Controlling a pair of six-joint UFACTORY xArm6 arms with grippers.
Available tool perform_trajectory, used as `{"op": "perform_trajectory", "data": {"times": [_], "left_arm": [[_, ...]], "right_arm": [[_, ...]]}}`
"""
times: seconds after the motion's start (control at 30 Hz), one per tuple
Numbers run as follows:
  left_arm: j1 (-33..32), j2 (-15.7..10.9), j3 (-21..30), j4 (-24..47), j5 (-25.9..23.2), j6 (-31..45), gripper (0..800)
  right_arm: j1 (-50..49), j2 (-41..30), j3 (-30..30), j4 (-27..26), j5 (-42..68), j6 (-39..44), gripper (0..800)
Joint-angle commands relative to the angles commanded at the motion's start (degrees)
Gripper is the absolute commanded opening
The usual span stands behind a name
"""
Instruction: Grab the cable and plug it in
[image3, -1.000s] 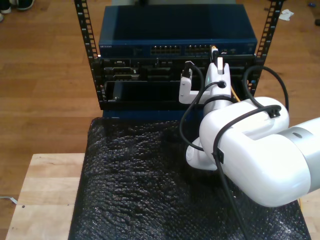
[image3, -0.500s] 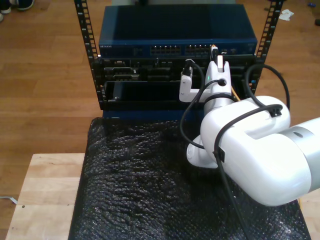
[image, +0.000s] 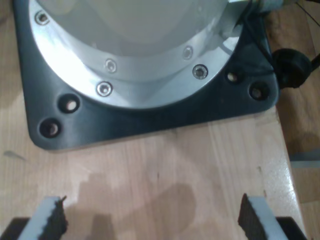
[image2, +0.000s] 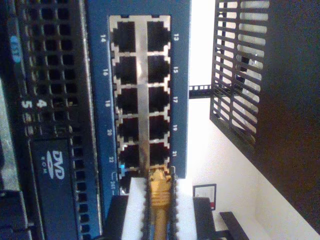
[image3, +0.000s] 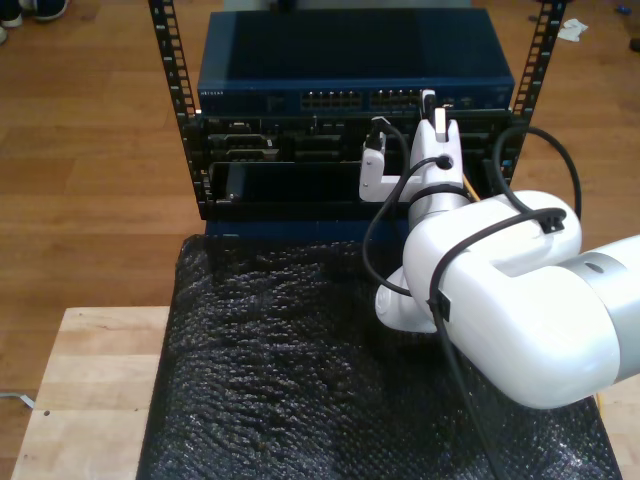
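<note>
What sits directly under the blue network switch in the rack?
Under the blue network switch sits a black unit with connectors and vents. Its part on the exterior view's right is covered by my second gripper and arm.

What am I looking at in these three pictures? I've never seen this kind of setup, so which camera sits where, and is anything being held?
The exterior view looks down on a white robot arm reaching over a black bubble-wrap sheet toward a blue network switch mounted in a rack. The other two pictures come from cameras mounted on each arm's gripper. My second gripper is shut on the yellow cable, whose plug end is right at the lowest row of ports on the switch; whether it is fully seated cannot be told. My first gripper is open and holds nothing, looking at a wooden tabletop and a round metal arm base on a dark plate.
</note>
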Motion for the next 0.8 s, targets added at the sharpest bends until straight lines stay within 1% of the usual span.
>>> {"op": "perform_trajectory", "data": {"times": [0.07,0.17,0.27,0.53,0.7,0.8], "left_arm": [[0.00,0.00,0.00,0.00,0.00,0.00,800],[-0.09,0.00,0.00,0.00,0.00,0.00,800],[0.00,0.09,0.00,0.00,0.00,0.00,800],[0.00,0.00,0.00,0.00,0.00,0.00,800],[0.00,0.00,0.00,0.00,0.00,0.00,800],[-0.09,0.00,0.00,0.00,0.00,0.00,800]], "right_arm": [[0.00,-0.44,1.05,-0.26,0.00,0.00,244],[0.09,-2.73,3.08,-0.44,0.00,0.26,295],[0.44,-4.75,5.19,-0.44,0.70,0.70,310],[2.02,-12.04,13.89,-0.35,4.22,0.79,351],[2.11,-17.41,19.08,-0.35,8.79,0.79,378],[2.11,-21.45,21.71,-0.44,13.10,0.70,418]]}}
